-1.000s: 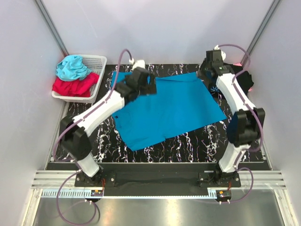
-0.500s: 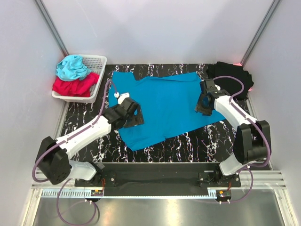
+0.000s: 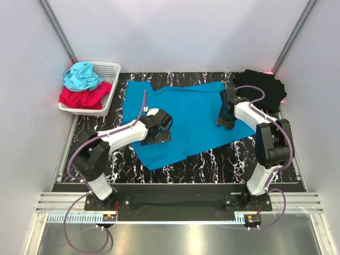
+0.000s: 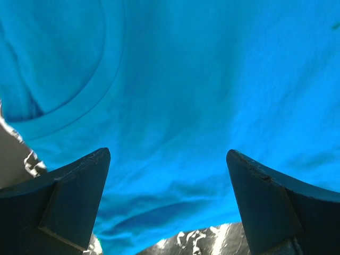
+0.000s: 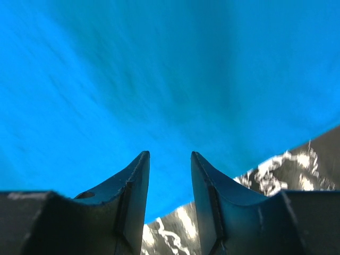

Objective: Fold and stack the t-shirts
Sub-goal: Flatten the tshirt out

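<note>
A medium-blue t-shirt (image 3: 188,119) lies spread flat on the black marbled table (image 3: 212,159). It fills the left wrist view (image 4: 186,79) and the right wrist view (image 5: 159,64). My left gripper (image 3: 161,129) hovers low over the shirt's left part, jaws wide open with nothing between them; the collar seam (image 4: 79,101) shows ahead of it. My right gripper (image 3: 223,118) is low over the shirt's right edge, jaws slightly apart and empty. A black t-shirt (image 3: 262,89) lies bunched at the back right corner.
A white basket (image 3: 109,87) at the back left holds a light-blue cloth (image 3: 81,75) and a red cloth (image 3: 82,98). White walls stand close on the left, back and right. Bare marbled table shows in front of the blue shirt.
Both grippers came down from the shirt's far corners toward its middle. The left gripper then shifted right over the shirt; the right gripper stayed at the right edge. The shirt lies flat.
</note>
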Controlling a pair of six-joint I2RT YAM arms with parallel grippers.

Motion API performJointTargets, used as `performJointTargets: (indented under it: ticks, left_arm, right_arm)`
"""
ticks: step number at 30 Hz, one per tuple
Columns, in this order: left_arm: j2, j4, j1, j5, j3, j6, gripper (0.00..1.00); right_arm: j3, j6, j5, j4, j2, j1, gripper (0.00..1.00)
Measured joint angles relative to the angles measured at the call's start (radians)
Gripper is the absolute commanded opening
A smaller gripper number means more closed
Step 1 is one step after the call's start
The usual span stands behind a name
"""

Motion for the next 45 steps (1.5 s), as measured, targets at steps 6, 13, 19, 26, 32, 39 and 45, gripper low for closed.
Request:
performJointTargets:
  ticks: [6, 13, 19, 26, 32, 39, 45]
  left_arm:
    - [0.032, 0.006, 0.013, 0.007, 0.024, -0.003, 0.98]
    - [0.031, -0.006, 0.043, 0.025, 0.006, -0.029, 0.98]
    - [0.031, -0.020, 0.056, 0.041, -0.024, -0.056, 0.98]
    - [0.082, -0.030, 0.079, 0.070, -0.023, -0.080, 0.98]
    - [0.112, -0.068, 0.105, 0.077, 0.014, -0.097, 0.99]
    - [0.121, -0.106, 0.157, 0.077, 0.037, -0.097, 0.99]
    - [0.134, -0.141, 0.275, 0.075, 0.082, -0.073, 0.99]
  right_arm:
    - [0.085, -0.033, 0.034, 0.012, 0.077, -0.009, 0.45]
    - [0.105, -0.043, 0.082, 0.006, 0.142, -0.074, 0.45]
    - [0.106, -0.043, 0.105, 0.003, 0.143, -0.111, 0.46]
    - [0.106, -0.042, 0.103, -0.001, 0.175, -0.111, 0.46]
    - [0.097, -0.032, 0.096, 0.006, 0.172, -0.111, 0.45]
    - [-0.017, 0.021, 0.064, 0.085, 0.099, -0.111, 0.35]
    - [-0.176, 0.072, 0.010, 0.057, -0.038, -0.101, 0.34]
